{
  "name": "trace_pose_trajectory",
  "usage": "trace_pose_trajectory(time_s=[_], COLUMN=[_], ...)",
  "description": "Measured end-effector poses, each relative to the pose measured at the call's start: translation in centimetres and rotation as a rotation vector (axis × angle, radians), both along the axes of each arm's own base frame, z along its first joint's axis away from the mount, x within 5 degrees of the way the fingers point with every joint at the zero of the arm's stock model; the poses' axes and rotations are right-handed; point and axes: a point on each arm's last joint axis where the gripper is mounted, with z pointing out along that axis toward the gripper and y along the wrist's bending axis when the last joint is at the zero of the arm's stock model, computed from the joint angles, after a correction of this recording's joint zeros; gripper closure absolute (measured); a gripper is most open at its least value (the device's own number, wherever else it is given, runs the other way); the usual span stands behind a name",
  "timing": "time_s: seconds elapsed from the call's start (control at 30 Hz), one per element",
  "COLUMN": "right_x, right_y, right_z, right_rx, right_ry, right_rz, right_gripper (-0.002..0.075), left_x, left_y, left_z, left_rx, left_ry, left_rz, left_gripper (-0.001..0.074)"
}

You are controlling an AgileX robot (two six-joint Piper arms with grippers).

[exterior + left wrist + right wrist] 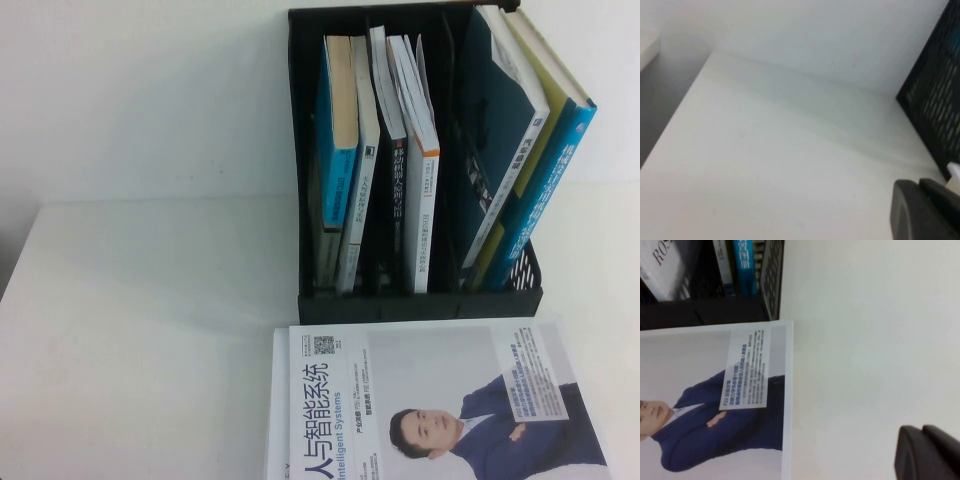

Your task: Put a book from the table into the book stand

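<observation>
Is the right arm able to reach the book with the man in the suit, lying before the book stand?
Probably yes. The book lies flat and uncovered on the table, and the right gripper hangs over bare tabletop beside its edge. The left gripper is near the book stand.

White man-in-suit book lying flat, upright books shelved behind
</observation>
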Motion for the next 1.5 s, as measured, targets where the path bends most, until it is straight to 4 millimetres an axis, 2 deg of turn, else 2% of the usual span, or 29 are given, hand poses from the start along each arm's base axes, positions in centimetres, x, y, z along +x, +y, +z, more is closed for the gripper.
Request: trace_pose_trajectory(time_s=[0.13, 0.83, 0.93, 1.0, 1.1, 1.23, 1.4, 1.5], right_x=[0.0, -0.1, -0.4, -0.3, -0.3, -0.7, -1.6, -1.9], right_y=[0.0, 0.0, -0.6, -0.8, -0.8, -0.7, -1.2, -1.3], right_z=[0.0, 0.0, 0.3, 0.2, -1.4, -5.5, -8.4, -9.1], right_rx=[0.0, 0.001, -0.056, -0.06, -0.048, -0.048, -0.07, -0.074], right_ry=[0.0, -0.004, -0.094, -0.232, -0.454, -0.563, -0.367, -0.285], right_rz=[0.0, -0.003, -0.02, -0.052, -0.076, -0.074, -0.116, -0.129], right_gripper=[0.0731, 0.0731, 0.0731, 0.0731, 0.0731, 0.0731, 0.0731, 0.0731], left_x=[-0.2, -0.3, -0.3, -0.3, -0.3, -0.3, -0.3, -0.3], left_y=[-0.1, -0.1, -0.1, -0.1, -0.1, -0.1, -0.1, -0.1], left_z=[-1.0, -1.0, -1.0, -1.0, -1.0, -1.0, -1.0, -1.0], left_rx=[0.015, 0.021, 0.021, 0.021, 0.021, 0.021, 0.021, 0.021], left_ry=[0.113, 0.129, 0.129, 0.129, 0.129, 0.129, 0.129, 0.128], left_rz=[-0.015, -0.018, -0.018, -0.018, -0.018, -0.018, -0.018, -0.018], left_gripper=[0.0737, 0.0737, 0.0737, 0.0737, 0.0737, 0.0737, 0.0737, 0.0737])
